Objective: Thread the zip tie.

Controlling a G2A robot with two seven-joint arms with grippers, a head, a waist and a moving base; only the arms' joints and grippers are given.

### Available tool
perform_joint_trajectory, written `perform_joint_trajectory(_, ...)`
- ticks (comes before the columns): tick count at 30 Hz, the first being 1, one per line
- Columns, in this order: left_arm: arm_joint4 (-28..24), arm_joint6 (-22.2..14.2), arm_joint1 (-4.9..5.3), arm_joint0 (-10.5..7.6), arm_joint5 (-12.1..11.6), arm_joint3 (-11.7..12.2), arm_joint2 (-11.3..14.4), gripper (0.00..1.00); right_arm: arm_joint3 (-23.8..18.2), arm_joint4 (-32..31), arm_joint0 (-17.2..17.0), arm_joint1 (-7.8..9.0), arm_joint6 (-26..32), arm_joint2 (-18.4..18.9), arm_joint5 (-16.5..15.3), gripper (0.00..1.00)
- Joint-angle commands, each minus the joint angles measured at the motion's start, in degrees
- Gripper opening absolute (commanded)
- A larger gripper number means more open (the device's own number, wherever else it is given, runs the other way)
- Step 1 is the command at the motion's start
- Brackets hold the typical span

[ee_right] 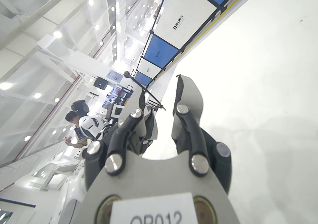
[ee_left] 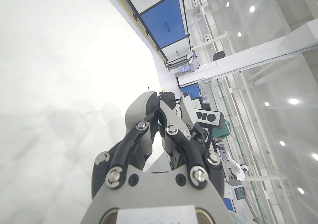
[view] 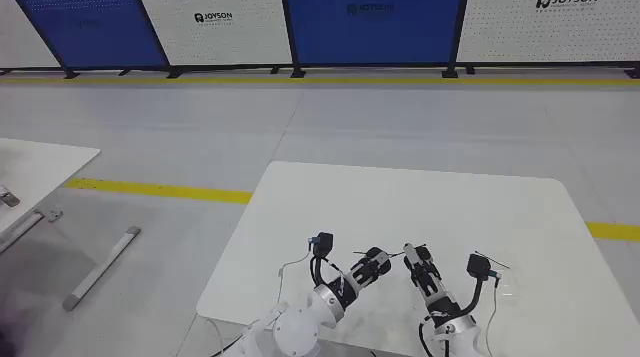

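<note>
**Zip tie held in the air, threading not yet done**

We see the left gripper (ee_left: 157, 108) with its jaws pressed together on a thin black strap, which we take to be the zip tie (ee_right: 144, 89). The tie is held above the near part of the white table (view: 420, 197), between the two grippers. In the right wrist view its small head stands free at the far end and the strap runs down towards the right gripper (ee_right: 162, 93). That gripper's jaws stand partly apart with nothing clamped between them.

We judge the pick-up done. The tail does not look to have passed through the head, though the strap is too thin for us to be sure. What is left is to catch the loose end, bend it round and feed it through.

The two grippers sit just beside each other, so room to turn is tight. Well apart are blue and white partition panels (view: 375, 7), a yellow floor line (view: 150, 189) and a second table (view: 40, 162).
</note>
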Motion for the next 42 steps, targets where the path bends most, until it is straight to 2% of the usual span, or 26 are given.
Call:
perform_joint_trajectory(1,0.0,0.1,-0.03,-0.04,0.1,0.0,0.0,0.00,-0.1,-0.1,-0.2,-0.01,-0.5,0.1,0.0,0.28)
perform_joint_trajectory(5,0.2,0.1,-0.05,-0.08,0.4,0.0,0.1,0.00,-0.6,-0.2,-0.9,0.06,-1.0,0.6,-0.3,0.23)
perform_joint_trajectory(6,0.2,0.1,-0.05,-0.08,0.4,0.0,0.1,0.00,-0.8,-0.2,-1.0,0.08,-1.1,0.7,-0.4,0.19)
perform_joint_trajectory(8,0.4,0.1,-0.06,-0.10,0.5,0.0,0.2,0.00,-1.0,-0.2,-1.3,0.11,-1.3,1.0,-0.5,0.21)
perform_joint_trajectory(16,0.7,0.0,-0.10,-0.18,1.0,-0.1,0.3,0.00,-1.3,-0.2,-1.8,0.12,-1.5,1.3,-0.8,0.13)
perform_joint_trajectory(18,0.8,-0.1,-0.12,-0.20,1.0,-0.2,0.4,0.00,-1.4,-0.2,-1.8,0.13,-1.6,1.4,-0.8,0.02)
perform_joint_trajectory(19,0.9,-0.1,-0.12,-0.21,1.1,-0.2,0.4,0.00,-1.5,-0.2,-1.9,0.12,-1.7,1.5,-0.7,0.00)
perform_joint_trajectory(26,0.9,-0.3,-0.08,-0.05,0.6,-0.1,0.2,0.00,-1.2,-0.4,-2.0,0.08,-1.8,1.5,-0.6,0.00)
perform_joint_trajectory(32,1.5,-1.1,0.03,-0.04,-0.9,0.4,0.1,0.00,-0.6,-0.3,-1.6,0.12,-0.2,1.4,-1.2,0.00)
perform_joint_trajectory(42,2.2,-1.7,0.07,0.03,-1.3,0.1,0.5,0.00,-0.7,-1.0,-1.7,0.22,0.3,1.7,-1.7,0.00)
